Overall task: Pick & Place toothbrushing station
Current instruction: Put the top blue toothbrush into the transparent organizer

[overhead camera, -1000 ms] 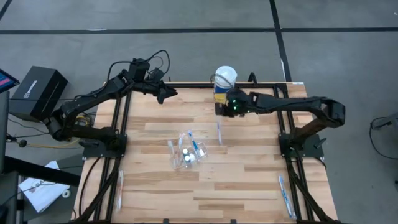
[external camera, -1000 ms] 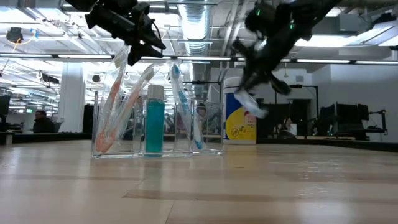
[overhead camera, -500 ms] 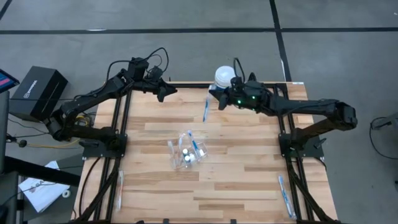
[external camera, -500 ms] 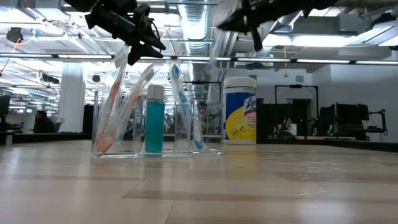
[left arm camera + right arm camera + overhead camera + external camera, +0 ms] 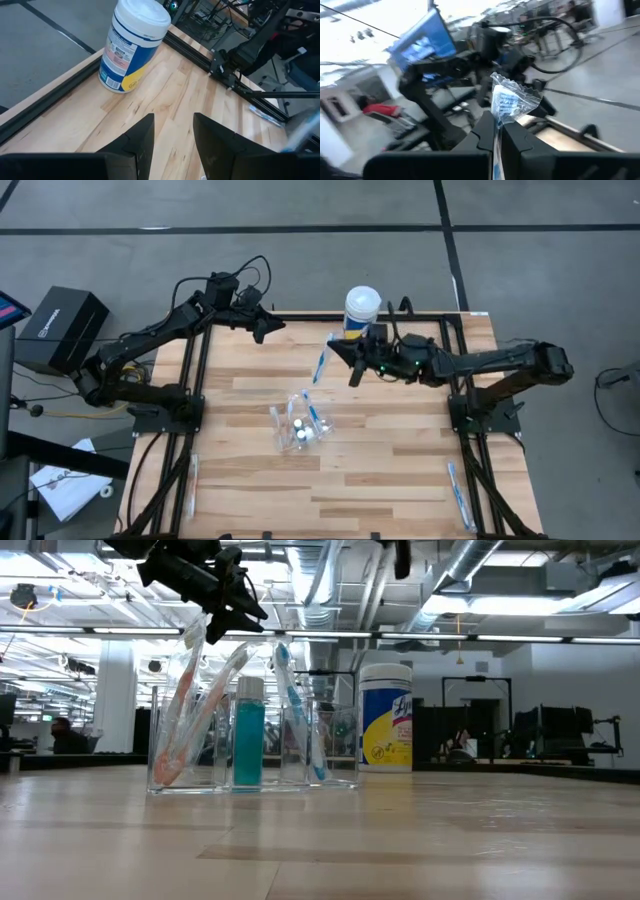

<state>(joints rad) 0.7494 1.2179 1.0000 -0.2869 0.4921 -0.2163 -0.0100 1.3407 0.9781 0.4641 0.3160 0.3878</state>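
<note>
My right gripper (image 5: 337,351) is over the far middle of the table, high above it, shut on a wrapped blue toothbrush (image 5: 321,364). A clear organizer (image 5: 300,426) stands mid-table and holds several toothbrushes and a teal tube (image 5: 248,736). My left gripper (image 5: 266,328) hovers open and empty over the far left edge, and shows at the top of the low view (image 5: 222,588). In the low view only a bit of my right arm (image 5: 401,554) shows at the top. My right gripper pinches the wrapped toothbrush between its two fingers (image 5: 487,134), close to the wrapper's crimped end (image 5: 512,98), which sticks out past them. The fingers come from the table's right and lie across the toothbrush. It is lifted clear of the table.
A wipes canister (image 5: 362,311) stands at the far edge, just behind my right gripper. Wrapped toothbrushes lie near the front right corner (image 5: 458,494) and by the left rail (image 5: 192,480). Black frame rails (image 5: 196,380) run along the table's sides.
My right gripper has risen from beside the canister, out of the top of the low view, and has turned and moved a little toward the table's left. It stays shut on the wrapped toothbrush, which now sits high above the table.
</note>
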